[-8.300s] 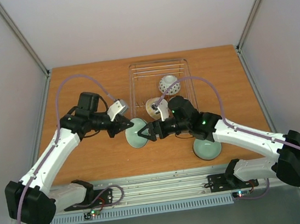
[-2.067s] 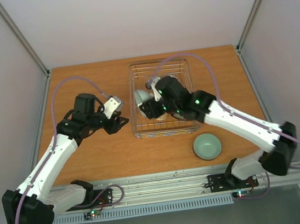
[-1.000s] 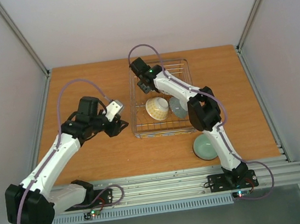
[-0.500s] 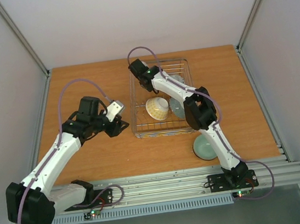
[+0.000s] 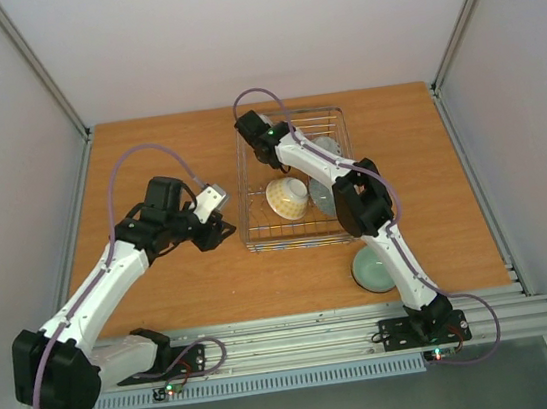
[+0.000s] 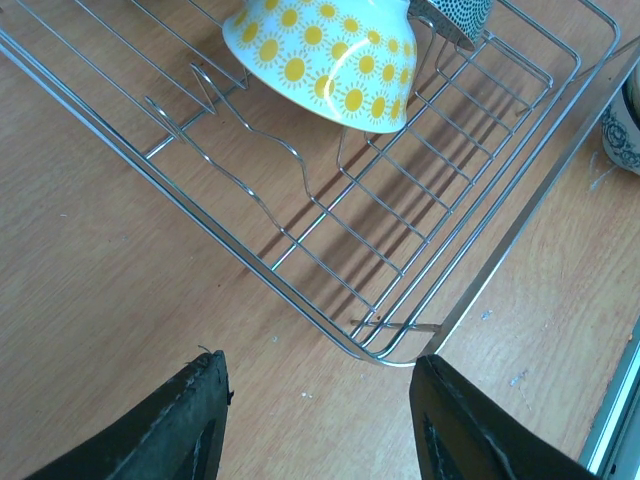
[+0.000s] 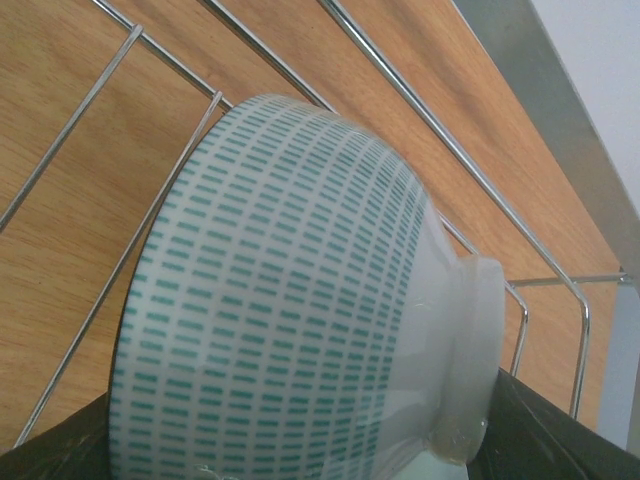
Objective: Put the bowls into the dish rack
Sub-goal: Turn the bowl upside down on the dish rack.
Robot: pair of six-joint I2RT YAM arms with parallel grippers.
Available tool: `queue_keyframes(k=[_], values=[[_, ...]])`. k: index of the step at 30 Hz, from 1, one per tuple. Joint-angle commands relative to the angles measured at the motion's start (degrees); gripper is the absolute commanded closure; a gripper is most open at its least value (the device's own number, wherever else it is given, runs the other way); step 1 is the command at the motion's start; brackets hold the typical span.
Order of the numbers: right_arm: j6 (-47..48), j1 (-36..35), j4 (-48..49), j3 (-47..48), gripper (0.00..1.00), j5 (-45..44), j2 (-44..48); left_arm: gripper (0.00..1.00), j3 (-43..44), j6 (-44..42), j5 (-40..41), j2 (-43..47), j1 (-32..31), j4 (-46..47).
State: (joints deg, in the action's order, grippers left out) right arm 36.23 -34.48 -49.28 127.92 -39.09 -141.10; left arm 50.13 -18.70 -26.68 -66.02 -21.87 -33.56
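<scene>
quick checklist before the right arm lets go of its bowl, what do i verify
1. Teal-dashed bowl between the right claw fingers: ok.
2. Bowl over dish rack wires: ok.
3. Bowl seated against tines: cannot tell, its underside is hidden.
4. Left claw open, empty, outside the rack: ok.
5. Yellow sun bowl apart from the drop spot: ok.
6. All bowls loaded: not ok, green bowl sits on the table.

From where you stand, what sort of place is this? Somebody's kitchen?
Probably a robot test bench, not a kitchen: two white arms bolted to a metal rail, a bare wooden table boxed in by plain walls, and only a wire dish rack and a few bowls laid out.
</scene>
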Motion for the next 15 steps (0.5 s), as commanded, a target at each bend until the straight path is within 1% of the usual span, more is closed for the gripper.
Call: queue_keyframes(k=[1,3,8,9,15], values=[[-0.01,0.39,-3.21,1.02,0.35,0.33,-1.04,0.50,-0.51,-0.99,-1.07,-0.51,0.16,1.83],[-0.43,0.29,-2.86,0.15,0.28,1.57,-0.62,0.50,-0.56,-1.15,-1.04,-0.44,0.16,1.83],[-1.39,-0.09,-0.97,-2.04,0.02,5.12,1.21,0.50,-0.65,-1.29,-1.01,-0.45,0.16,1.81],[-1.45,-0.14,-0.92,-2.09,0.01,5.68,1.36,0.50,-0.65,-1.26,-1.03,-0.46,0.16,1.80],[-1.80,-0.58,-0.64,-2.46,0.01,7.93,2.36,0.50,-0.64,-1.40,-1.09,-0.25,0.17,1.69]])
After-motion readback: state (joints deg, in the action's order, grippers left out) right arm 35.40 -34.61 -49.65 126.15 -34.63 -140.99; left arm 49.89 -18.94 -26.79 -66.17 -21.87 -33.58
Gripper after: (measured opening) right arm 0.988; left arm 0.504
